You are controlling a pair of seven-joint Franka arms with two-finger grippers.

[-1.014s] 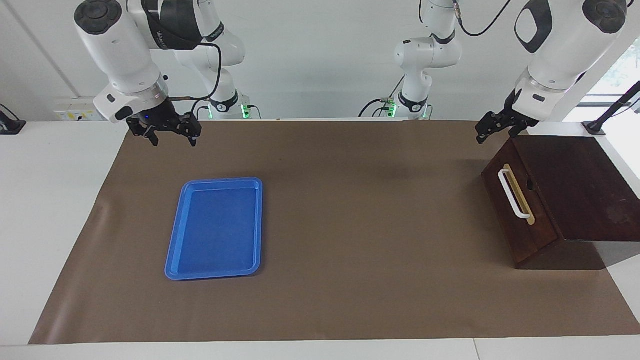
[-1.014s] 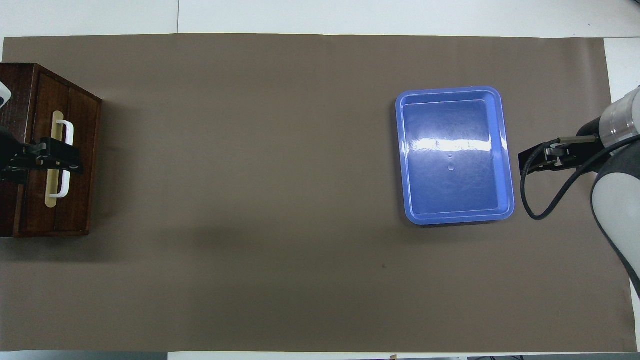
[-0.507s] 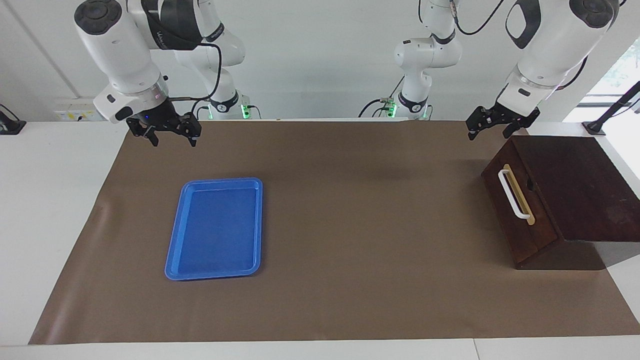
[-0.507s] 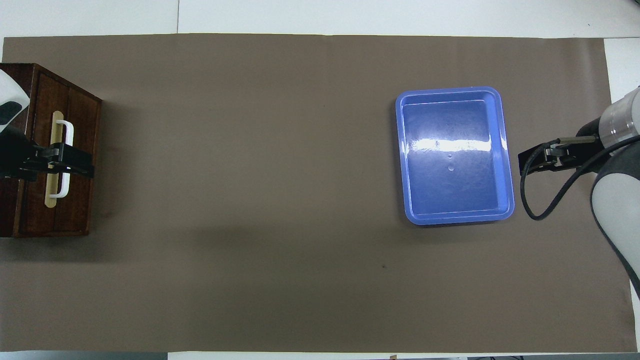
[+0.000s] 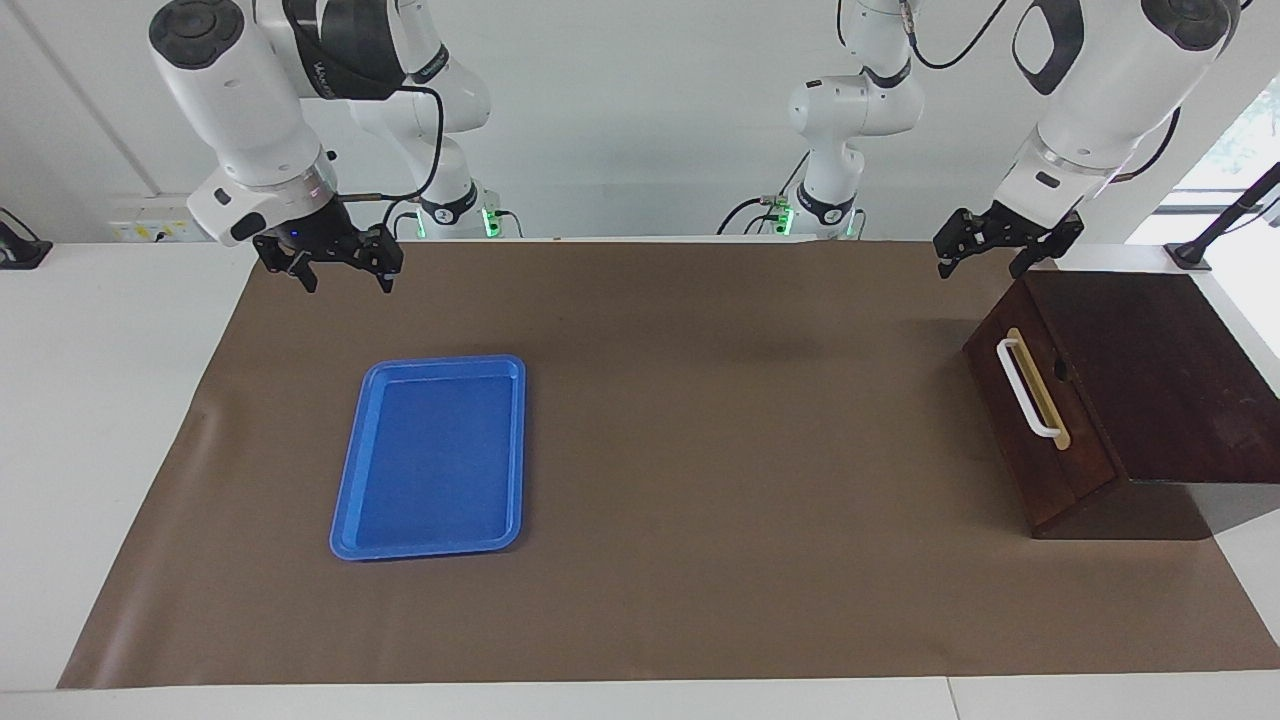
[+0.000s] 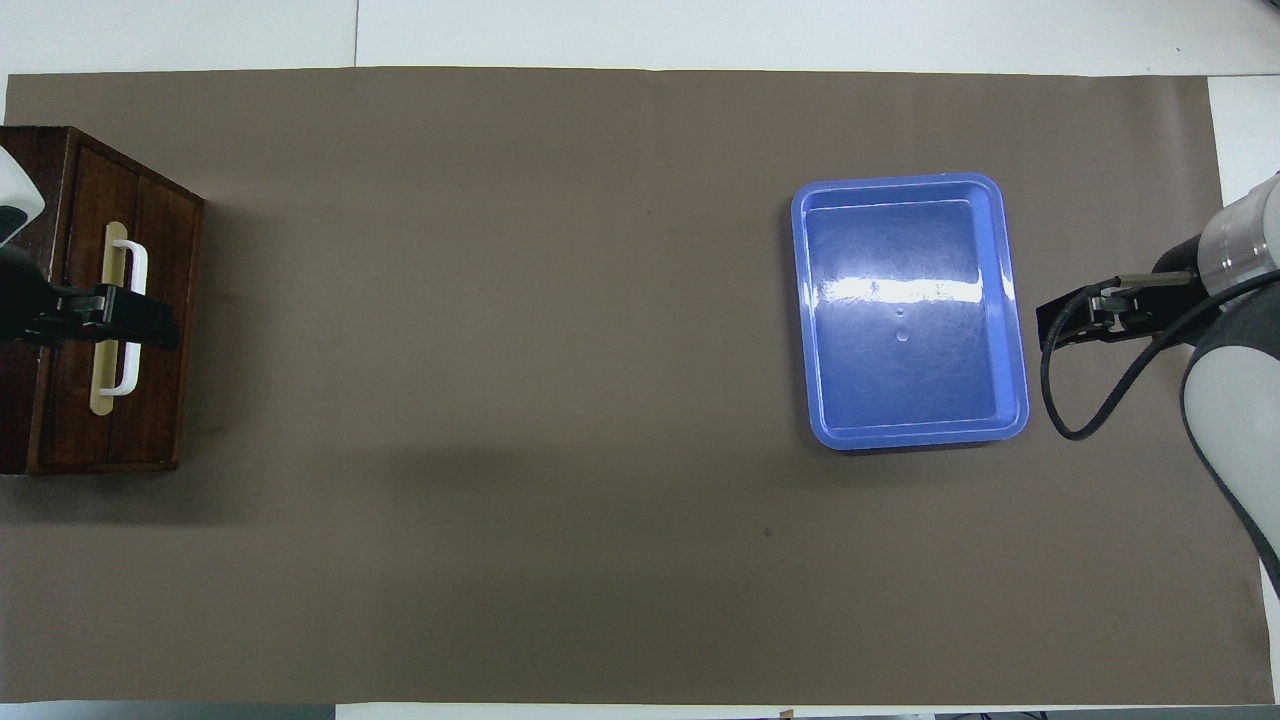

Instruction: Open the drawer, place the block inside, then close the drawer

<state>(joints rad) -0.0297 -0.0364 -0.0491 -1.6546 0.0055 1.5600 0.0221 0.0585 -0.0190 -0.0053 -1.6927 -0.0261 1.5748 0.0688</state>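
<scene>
The drawer (image 5: 1045, 445) of the dark brown box (image 5: 1160, 370) is shut, its white bar handle (image 5: 1028, 390) facing the table's middle. It also shows in the overhead view (image 6: 155, 410) with the handle (image 6: 135, 262). The yellow block is not in view. My left gripper (image 5: 980, 268) hangs open and empty in the air over the box's corner nearest the robots; from above (image 6: 120, 322) it covers the handle's middle. My right gripper (image 5: 347, 284) hangs open and empty over the mat beside the blue tray, and shows in the overhead view (image 6: 1050, 325).
An empty blue tray (image 5: 345, 500) lies on the brown mat (image 5: 700, 450) toward the right arm's end; it also shows in the overhead view (image 6: 1010, 300). The box stands at the left arm's end, at the mat's edge.
My left gripper has risen a little off the box's corner and drifted slightly toward the table's middle. The drawer stays shut. The right arm has not moved.
</scene>
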